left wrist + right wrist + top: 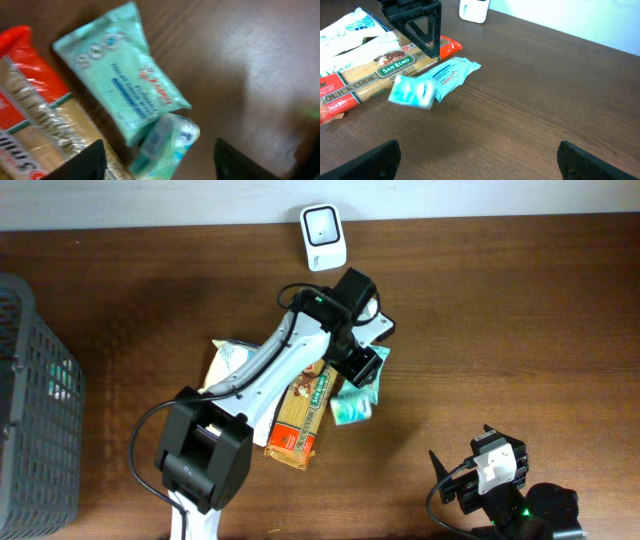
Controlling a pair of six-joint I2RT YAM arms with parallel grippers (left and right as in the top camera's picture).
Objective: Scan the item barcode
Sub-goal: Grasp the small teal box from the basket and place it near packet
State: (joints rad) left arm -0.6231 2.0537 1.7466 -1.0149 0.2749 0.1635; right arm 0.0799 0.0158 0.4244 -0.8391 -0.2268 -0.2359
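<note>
A small teal packet [165,145] shows blurred and loose between the spread fingers of my left gripper [162,162], which is open and grips nothing. In the right wrist view the same packet [412,92] hangs blurred just below the left gripper [420,30], close over the table. Beside it lies a larger teal wipes pack [122,82]. The white barcode scanner [323,237] stands at the table's far edge. My right gripper [480,165] is open over bare wood at the front right.
A spaghetti pack [298,418] and a white pouch [232,360] lie under the left arm. A dark mesh basket [35,400] stands at the left edge. The wood right of the wipes pack [452,75] is bare.
</note>
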